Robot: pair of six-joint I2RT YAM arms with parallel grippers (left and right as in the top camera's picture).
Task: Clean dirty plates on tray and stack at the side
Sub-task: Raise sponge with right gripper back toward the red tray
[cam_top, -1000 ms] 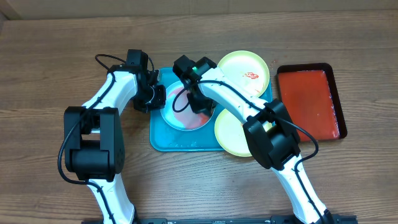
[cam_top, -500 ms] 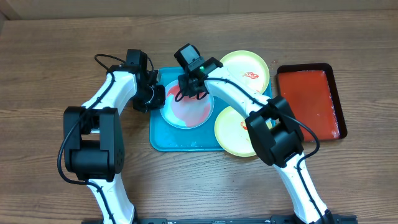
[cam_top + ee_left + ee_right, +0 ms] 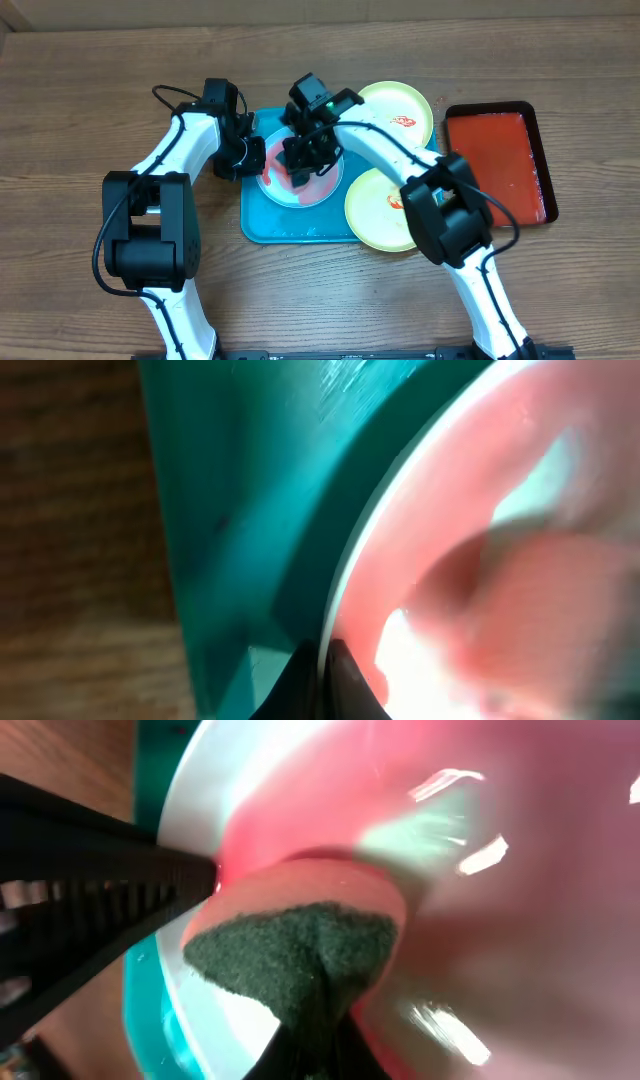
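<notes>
A pale blue-white plate (image 3: 318, 186) smeared with red sauce lies on the turquoise tray (image 3: 268, 225). My left gripper (image 3: 254, 158) is shut on that plate's left rim (image 3: 335, 600), one finger on each side. My right gripper (image 3: 303, 166) is over the plate's left half, shut on a dark green scouring sponge (image 3: 300, 955) that presses on the red smear (image 3: 500, 920). Two pale yellow-green plates lie to the right: one at the back (image 3: 395, 110) with a red smear, one at the front (image 3: 375, 215) partly over the tray's front edge.
A red tray with a dark rim (image 3: 497, 160) sits at the right on the wooden table (image 3: 80, 120). Both arms reach over the turquoise tray's back left part.
My right gripper with the sponge has moved from the plate's right side to its back, then down onto its left half. The left gripper has kept its hold on the rim.
</notes>
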